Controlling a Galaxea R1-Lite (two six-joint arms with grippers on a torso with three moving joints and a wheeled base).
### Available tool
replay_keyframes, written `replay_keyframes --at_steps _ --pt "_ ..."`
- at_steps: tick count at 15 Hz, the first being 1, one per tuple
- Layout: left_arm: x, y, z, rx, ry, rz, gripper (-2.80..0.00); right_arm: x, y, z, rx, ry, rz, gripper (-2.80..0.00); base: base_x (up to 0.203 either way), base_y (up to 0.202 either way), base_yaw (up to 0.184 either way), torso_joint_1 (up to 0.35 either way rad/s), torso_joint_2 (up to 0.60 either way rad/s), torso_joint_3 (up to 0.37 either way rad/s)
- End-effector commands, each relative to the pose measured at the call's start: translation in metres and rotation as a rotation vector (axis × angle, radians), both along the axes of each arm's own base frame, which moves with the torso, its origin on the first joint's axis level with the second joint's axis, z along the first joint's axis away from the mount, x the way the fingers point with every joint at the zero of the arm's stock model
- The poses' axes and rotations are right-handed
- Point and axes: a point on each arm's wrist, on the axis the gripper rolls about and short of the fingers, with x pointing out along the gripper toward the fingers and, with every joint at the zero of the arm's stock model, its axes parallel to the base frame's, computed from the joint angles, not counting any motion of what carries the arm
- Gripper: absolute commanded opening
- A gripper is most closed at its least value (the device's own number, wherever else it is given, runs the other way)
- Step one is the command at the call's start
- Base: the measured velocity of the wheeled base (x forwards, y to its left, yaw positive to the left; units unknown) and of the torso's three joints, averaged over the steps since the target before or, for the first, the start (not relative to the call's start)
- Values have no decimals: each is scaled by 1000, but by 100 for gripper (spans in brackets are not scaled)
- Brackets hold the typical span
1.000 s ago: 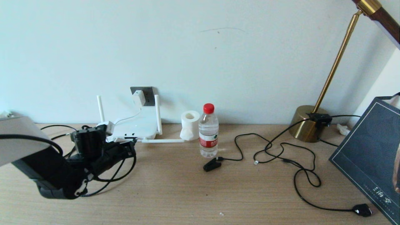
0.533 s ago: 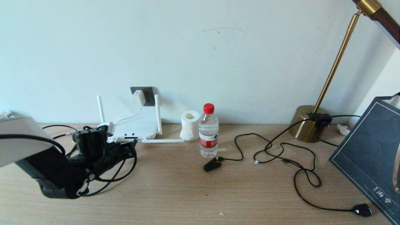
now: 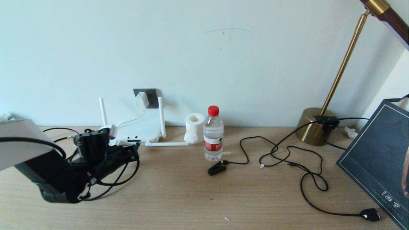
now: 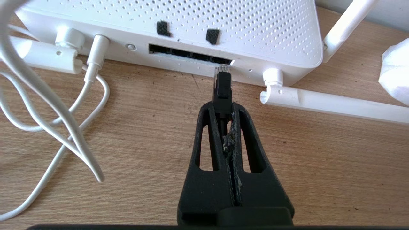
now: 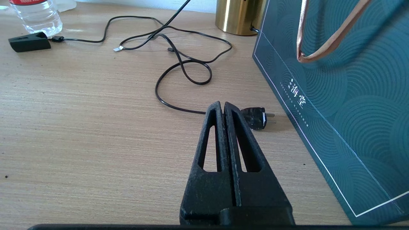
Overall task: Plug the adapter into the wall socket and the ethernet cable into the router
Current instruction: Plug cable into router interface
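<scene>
Router (image 4: 223, 25): far side cut off by the left wrist view's edge; port interiors too dark to tell. Ethernet cable (image 4: 222, 88): cord hidden between the fingers (image 4: 204, 140). Desk lamp (image 3: 343, 68): head cut off at the head view's corner. Gift bag (image 3: 374, 156): partly out of frame.

Home desk: wooden top (image 3: 191, 198), brass lamp (image 3: 314, 127), gift bag (image 3: 377, 159), water bottle (image 3: 213, 134).
</scene>
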Motion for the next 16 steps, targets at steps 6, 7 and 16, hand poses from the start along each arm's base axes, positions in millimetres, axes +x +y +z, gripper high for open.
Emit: replay_keyframes --at_steps 6,7,16 --pt "-1 0 5 0 -18 1 -280 0 0 0 -1 1 1 -280 0 0 0 0 0 0" --pt "-1 0 5 0 -19 1 -280 0 0 0 -1 -1 2 -280 0 0 0 0 0 0" --pt "0 0 5 0 -21 1 -280 0 0 0 -1 1 1 -280 0 0 0 0 0 0"
